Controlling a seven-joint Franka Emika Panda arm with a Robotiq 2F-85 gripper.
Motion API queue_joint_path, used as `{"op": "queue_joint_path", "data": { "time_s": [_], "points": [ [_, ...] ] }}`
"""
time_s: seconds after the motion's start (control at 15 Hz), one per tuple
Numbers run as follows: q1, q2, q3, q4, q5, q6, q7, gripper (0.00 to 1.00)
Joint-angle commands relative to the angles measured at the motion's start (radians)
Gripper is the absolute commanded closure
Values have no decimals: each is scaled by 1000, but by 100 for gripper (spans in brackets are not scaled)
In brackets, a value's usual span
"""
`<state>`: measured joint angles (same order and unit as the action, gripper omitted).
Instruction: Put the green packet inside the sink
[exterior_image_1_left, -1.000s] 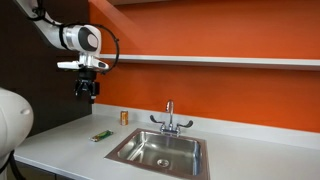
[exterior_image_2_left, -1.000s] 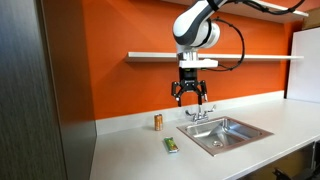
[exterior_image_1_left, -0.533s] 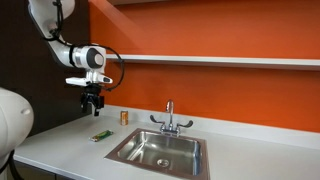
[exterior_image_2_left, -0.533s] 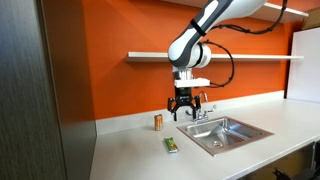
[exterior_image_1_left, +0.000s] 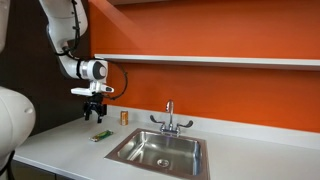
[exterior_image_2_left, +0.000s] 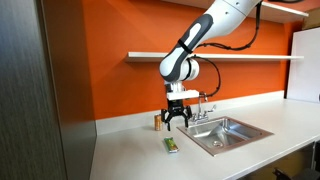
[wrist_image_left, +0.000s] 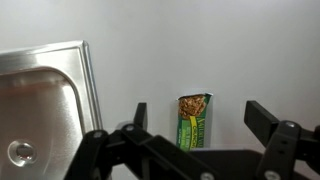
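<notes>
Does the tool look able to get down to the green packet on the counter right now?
Probably yes. The tool hangs open above the green packet, which lies flat on bare counter, apart from the sink rim and the can; nothing stands between them.

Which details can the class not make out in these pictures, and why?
1. Green packet print: blurred in wrist view, too small in both exterior views.
2. Sink: cut off by the wrist view's left edge.
3. Brown can label: too small in both exterior views; outside the wrist view.

Green packet (exterior_image_1_left: 100, 136), brown can (exterior_image_1_left: 124, 117) on countertop (exterior_image_1_left: 60, 150)
</notes>
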<state>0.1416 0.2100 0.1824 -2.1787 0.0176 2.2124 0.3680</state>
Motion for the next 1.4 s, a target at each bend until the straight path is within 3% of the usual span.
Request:
{"op": "queue_joint_path", "data": {
  "time_s": [0.0,0.73,1.33],
  "points": [
    [25,94,-28,87,-17,14,-38,0],
    [26,311,-70,228,7,57,-138,0],
    [45,369,-66,288,12,44,-149,0]
  ]
}}
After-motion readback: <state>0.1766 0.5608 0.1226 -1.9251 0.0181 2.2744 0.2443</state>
